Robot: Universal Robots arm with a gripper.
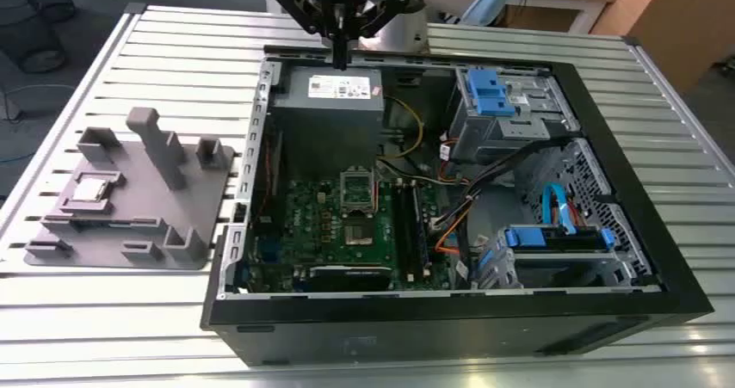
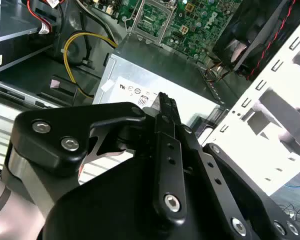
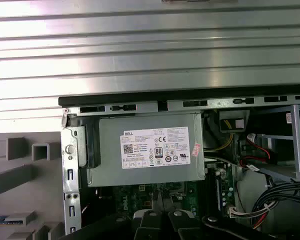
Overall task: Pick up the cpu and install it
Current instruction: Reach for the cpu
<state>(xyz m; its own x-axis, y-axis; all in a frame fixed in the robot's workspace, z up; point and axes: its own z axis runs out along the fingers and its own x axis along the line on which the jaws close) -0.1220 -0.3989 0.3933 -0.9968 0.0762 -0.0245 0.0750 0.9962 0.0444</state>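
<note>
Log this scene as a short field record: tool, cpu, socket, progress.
tool: shut, above the power supply in the open case
cpu: lying on the grey tray, beside the case on the exterior view's left
socket: on the green motherboard inside the case
progress: cpu not yet picked up

The cpu [image 1: 92, 189] on tray [image 1: 193, 200], beside computer case [image 1: 460, 328]

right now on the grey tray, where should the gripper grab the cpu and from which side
Pinch the cpu by two opposite edges, coming straight down. It lies flat, metal top up, on the grey tray, so only its thin sides offer a grip, and the upright post beside it likely hampers a sideways approach.
</note>
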